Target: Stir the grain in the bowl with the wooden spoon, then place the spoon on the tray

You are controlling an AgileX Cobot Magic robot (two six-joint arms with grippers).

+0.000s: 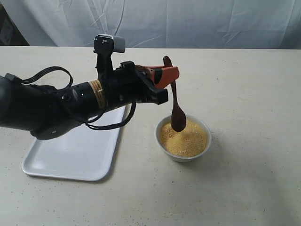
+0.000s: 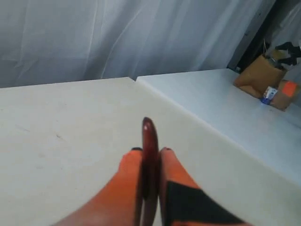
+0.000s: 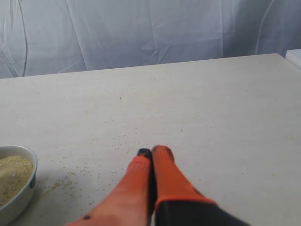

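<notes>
Centre frame, your left end effector (image 1: 172, 75) pinches the wooden spoon (image 1: 178, 117) by its slim handle; stiff, light and glossy, it could slip.

One bowl (image 1: 184, 158), one wooden spoon (image 1: 178, 117), one tray (image 1: 70, 155), two hands (image 2: 150, 151) (image 3: 153, 151), perhaps one bag (image 2: 258, 77).

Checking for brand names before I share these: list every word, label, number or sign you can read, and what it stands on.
No text can be read in any view.
The blue-and-white item beside the brown bag, far off in the left wrist view, may carry a label, but it is too blurred to read.
The wooden spoon, bowl and tray show no markings.
</notes>
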